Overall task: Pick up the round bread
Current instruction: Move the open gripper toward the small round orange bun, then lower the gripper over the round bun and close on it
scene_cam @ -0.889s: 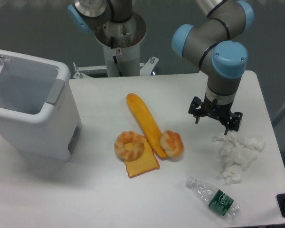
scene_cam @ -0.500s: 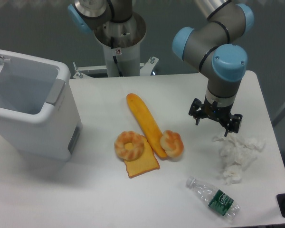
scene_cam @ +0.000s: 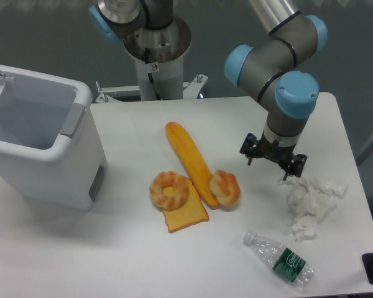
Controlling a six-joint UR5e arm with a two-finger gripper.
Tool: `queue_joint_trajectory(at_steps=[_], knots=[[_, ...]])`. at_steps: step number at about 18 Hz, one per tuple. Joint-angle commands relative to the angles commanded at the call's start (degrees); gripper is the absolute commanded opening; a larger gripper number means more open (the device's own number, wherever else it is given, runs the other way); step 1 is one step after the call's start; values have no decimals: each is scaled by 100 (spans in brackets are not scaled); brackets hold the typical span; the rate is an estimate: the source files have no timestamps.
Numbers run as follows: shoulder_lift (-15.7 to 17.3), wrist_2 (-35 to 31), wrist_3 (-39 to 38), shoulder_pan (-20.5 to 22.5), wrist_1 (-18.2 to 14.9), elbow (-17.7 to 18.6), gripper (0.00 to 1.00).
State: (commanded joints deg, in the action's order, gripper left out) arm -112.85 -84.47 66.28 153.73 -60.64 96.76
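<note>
The round bread (scene_cam: pixel 225 188) is a small lumpy golden-orange bun with pale patches. It lies on the white table (scene_cam: pixel 137 248), touching the right side of the long orange baguette (scene_cam: pixel 191 162). My gripper (scene_cam: pixel 272 164) hangs open and empty above the table. It is to the right of the bun and a little further back, apart from it. Its two dark fingers point down.
A ring-shaped bread (scene_cam: pixel 169 189) lies on a toast slice (scene_cam: pixel 185 215) left of the baguette. Crumpled white tissue (scene_cam: pixel 311 205) lies right of the gripper. A plastic bottle (scene_cam: pixel 280 260) lies at the front right. A white open bin (scene_cam: pixel 37 143) stands at the left.
The gripper has moved a little to the left and down, toward the bun's side, still open. The breads have not moved.
</note>
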Motion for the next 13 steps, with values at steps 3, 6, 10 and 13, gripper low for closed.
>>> queue_joint_trajectory(at_steps=[3, 6, 10, 13], knots=[[-79, 1, -238, -184, 9, 54, 100], [-263, -8, -273, -404, 9, 62, 100], [-386, -8, -528, -572, 17, 106, 100], [-466, -8, -528, -616, 9, 106, 68]])
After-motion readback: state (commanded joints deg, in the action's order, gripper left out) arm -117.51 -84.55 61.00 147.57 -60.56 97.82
